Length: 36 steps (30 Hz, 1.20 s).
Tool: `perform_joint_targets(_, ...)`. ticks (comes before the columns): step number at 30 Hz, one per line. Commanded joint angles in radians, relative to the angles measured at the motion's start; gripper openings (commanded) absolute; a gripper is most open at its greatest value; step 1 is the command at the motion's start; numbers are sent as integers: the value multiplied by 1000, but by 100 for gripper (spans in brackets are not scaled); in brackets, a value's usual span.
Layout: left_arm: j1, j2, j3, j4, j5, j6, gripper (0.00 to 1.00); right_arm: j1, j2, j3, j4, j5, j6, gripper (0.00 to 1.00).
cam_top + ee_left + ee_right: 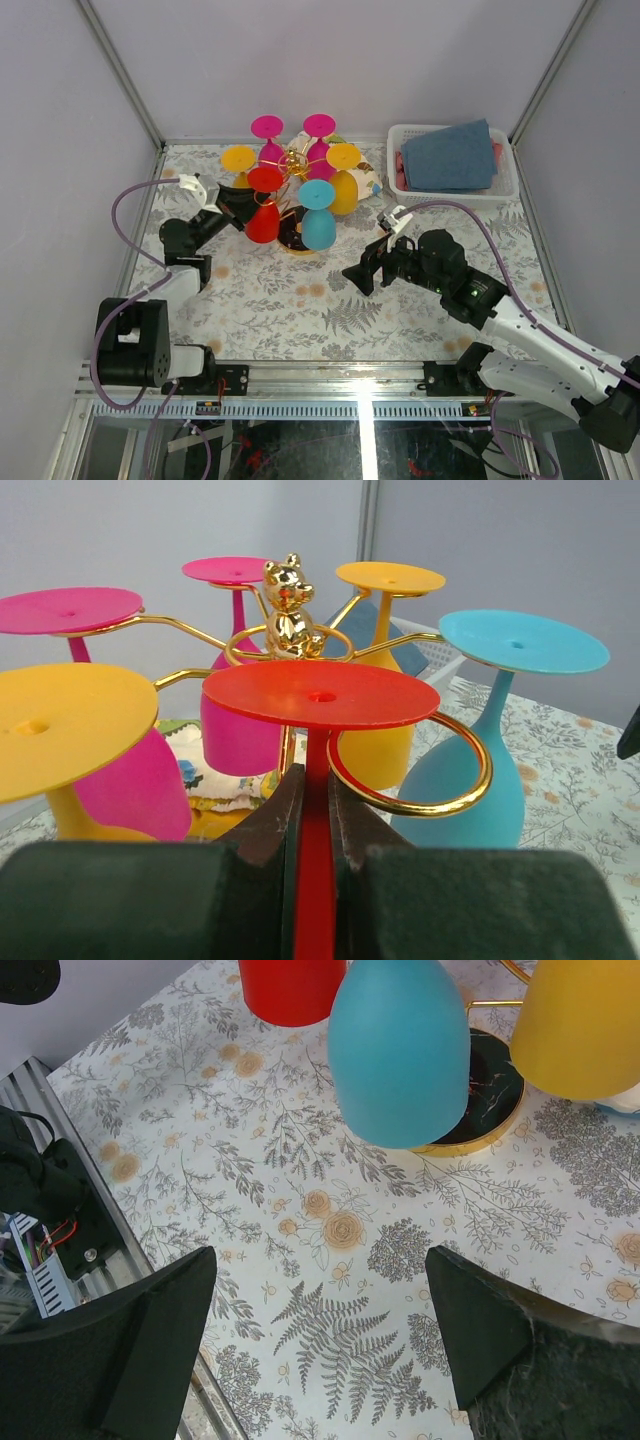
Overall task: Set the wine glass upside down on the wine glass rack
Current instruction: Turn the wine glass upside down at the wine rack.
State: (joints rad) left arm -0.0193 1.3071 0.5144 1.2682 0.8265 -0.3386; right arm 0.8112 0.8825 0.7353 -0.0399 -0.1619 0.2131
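Pinches red wine glass point(320, 695) stem in left gripper point(315, 785), blocking the bowl from wrist view; holds right gripper point(320, 1260) spread wide.

The left arm reaches forward from its base, its end effector point(236, 206) pinched tight, with both fingers point(283, 815) flat against the stem of the red wine glass point(320, 694). The right arm stretches inward and leftward, and its end effector point(320, 1260) is tilted downward, fingers spread wide apart.

Overhead view faces down; both close wrist views share the rack point(293, 162).
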Motion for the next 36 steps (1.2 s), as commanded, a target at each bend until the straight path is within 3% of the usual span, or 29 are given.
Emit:
perform_joint_targets(1,2,28,14,128,86,-36,0,-2,9,16,42,-25,13,93)
perform_joint_targets(9,2,49,19,160,149,-62,0,-1,21,18,46,-28,17,93)
perform_joint_targets(20,2,59,52,52,271,-9,1,-1,31,18,50,-29,20,94)
perform_joint_targets(36,2,61,28,71,322,-36,15,-1,47,19,56,-38,25,94)
